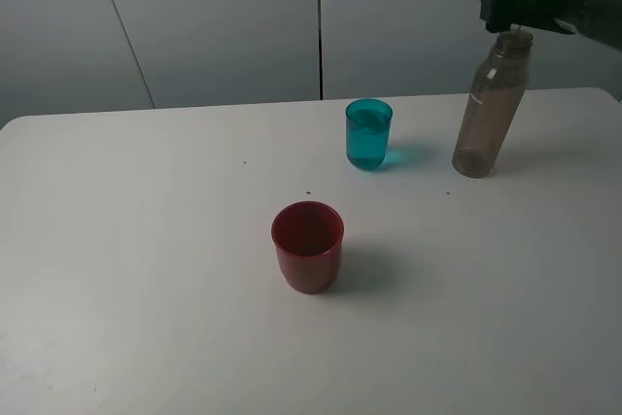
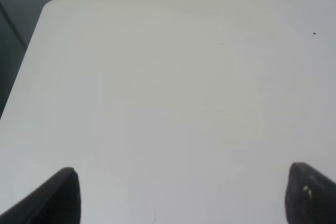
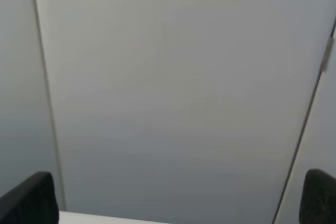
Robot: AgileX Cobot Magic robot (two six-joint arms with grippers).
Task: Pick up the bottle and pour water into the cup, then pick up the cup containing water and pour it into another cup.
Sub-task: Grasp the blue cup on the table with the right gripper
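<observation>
The smoky grey-brown bottle [image 1: 493,109] stands on the white table [image 1: 146,269] at the back right, uncapped. My right gripper [image 1: 507,5] hovers just above its neck, open and holding nothing. In the right wrist view, the right gripper [image 3: 178,198] shows only two dark fingertips [image 3: 31,198] wide apart against the wall. The teal cup [image 1: 368,133] stands left of the bottle with water in it. The dark red cup [image 1: 307,246] sits nearer the front, at the middle. My left gripper [image 2: 181,198] is open over bare tabletop and does not show in the exterior high view.
A grey panelled wall [image 1: 224,17] runs behind the table. The table's rounded far-left corner [image 2: 50,6] shows in the left wrist view. A few tiny dark specks [image 1: 308,192] lie on the tabletop.
</observation>
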